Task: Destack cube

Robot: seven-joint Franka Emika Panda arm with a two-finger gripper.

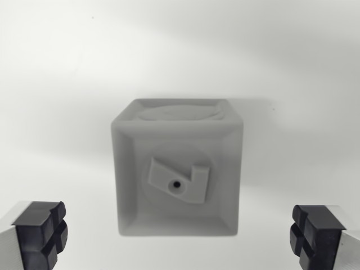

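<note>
A grey cube (177, 169) sits mid-frame on the pale counter (67, 84), while the pincer (179, 233) stands wide open, its dark fingertips (40, 230) at the bottom corners.

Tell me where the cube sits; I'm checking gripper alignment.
The cube sits mid-frame in the wrist view, on the pale surface, beyond and between the open gripper fingers, untouched.
</note>
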